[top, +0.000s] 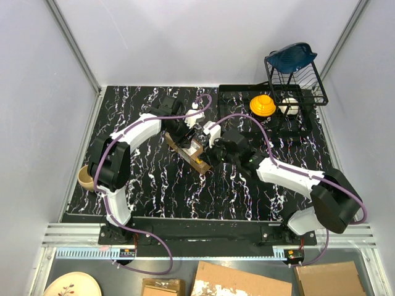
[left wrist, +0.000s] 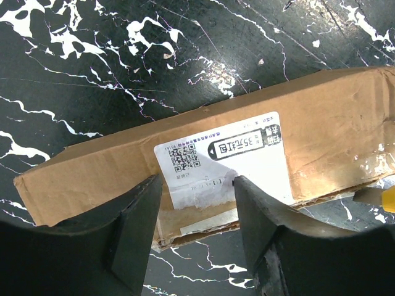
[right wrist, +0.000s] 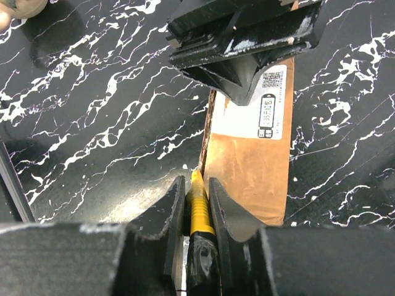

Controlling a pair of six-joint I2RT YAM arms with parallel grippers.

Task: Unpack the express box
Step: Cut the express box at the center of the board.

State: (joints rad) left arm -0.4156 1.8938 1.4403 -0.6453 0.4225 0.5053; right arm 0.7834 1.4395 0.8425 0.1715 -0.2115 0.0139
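Note:
The express box [top: 187,151], a narrow brown carton with a white label [left wrist: 228,160], lies on the black marbled table near its middle. My left gripper [left wrist: 197,185] is open and reaches down onto the labelled top of the express box [left wrist: 123,172], its fingers [left wrist: 133,228] spread along the box's length. The right wrist view shows that left gripper [right wrist: 247,43] sitting on the far end of the express box [right wrist: 250,160]. My right gripper [right wrist: 197,185] is shut on a yellow-and-black utility knife [right wrist: 199,203]. The knife's tip rests against the torn seam along the box's left edge.
A black wire dish rack [top: 296,77] with a blue item on top stands at the back right, beside a yellow object [top: 262,105]. A tan bowl [top: 85,177] sits at the table's left edge. Torn cardboard pieces [top: 241,280] and a plate [top: 71,285] lie below the table's front edge.

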